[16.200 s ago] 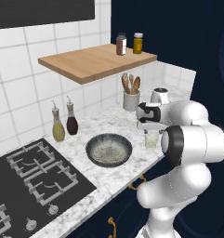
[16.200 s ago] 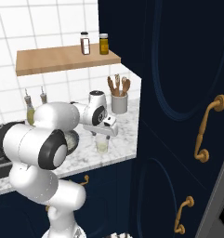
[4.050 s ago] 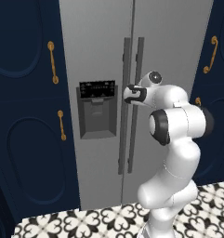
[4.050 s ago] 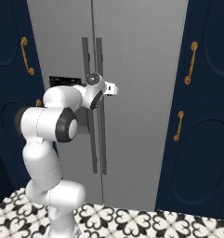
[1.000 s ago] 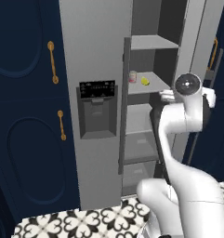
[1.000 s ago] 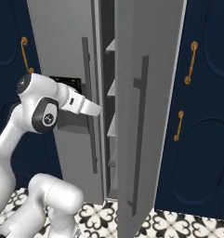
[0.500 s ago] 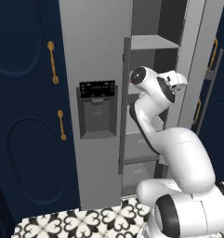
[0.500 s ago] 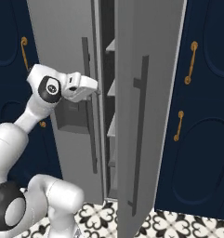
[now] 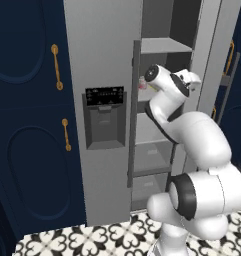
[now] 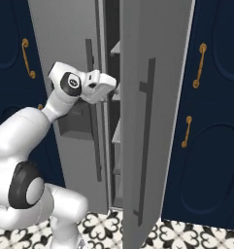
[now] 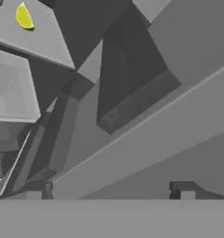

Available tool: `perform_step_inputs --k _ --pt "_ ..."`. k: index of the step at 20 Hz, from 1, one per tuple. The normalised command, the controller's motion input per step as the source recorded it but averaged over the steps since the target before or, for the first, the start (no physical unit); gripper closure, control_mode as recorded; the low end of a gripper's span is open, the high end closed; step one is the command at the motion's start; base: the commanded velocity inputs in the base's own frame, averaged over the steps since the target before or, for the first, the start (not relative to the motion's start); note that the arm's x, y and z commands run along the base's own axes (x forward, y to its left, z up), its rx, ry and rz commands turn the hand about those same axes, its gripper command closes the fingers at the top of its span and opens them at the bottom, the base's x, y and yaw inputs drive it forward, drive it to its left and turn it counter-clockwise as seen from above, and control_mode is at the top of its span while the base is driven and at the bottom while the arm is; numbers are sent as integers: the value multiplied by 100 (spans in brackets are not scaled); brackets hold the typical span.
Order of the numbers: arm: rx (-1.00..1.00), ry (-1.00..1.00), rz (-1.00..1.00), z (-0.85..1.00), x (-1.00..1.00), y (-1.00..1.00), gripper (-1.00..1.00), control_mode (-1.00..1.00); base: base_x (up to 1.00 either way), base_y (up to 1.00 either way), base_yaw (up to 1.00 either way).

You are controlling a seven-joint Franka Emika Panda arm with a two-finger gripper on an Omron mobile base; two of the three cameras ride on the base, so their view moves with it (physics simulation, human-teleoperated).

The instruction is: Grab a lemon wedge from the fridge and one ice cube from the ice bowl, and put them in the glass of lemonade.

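Swinging the fridge (image 9: 107, 60) door wider to get at the lemon wedge (image 11: 23, 16).
Your gripper (image 11: 108, 189) has its jaws spread wide and empty; the wedge lies on a fridge shelf (image 11: 36, 35), well off-centre, long axis roughly upright in the hand view, curved back toward the view's left. Advance straight ahead and you push against the inside of the door, not the wedge.

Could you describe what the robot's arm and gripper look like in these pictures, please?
The arm is glossy white, built of rounded, bulbous segments joined by dark grey to black ring-shaped joints. A small dark disc marks the wrist joint. The hand is a boxy white block. The gripper ends in two small dark, square-tipped fingers. No loose cables are visible.
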Motion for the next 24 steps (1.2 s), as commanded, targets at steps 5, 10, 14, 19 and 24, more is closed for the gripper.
perform_step_inputs --k 5,10,14,19,24 --pt "0 12 0 -1 0 -49 -100 -100 0 0 0" --pt "0 1 0 0 -7 -48 -100 -100 0 0 0" --pt "0 0 -1 0 -34 -66 -100 -100 0 0 0" --pt "3 0 -3 0 -43 -96 -100 -100 0 0 0" --pt "5 -4 -2 4 -45 -100 -100 -100 0 0 0"
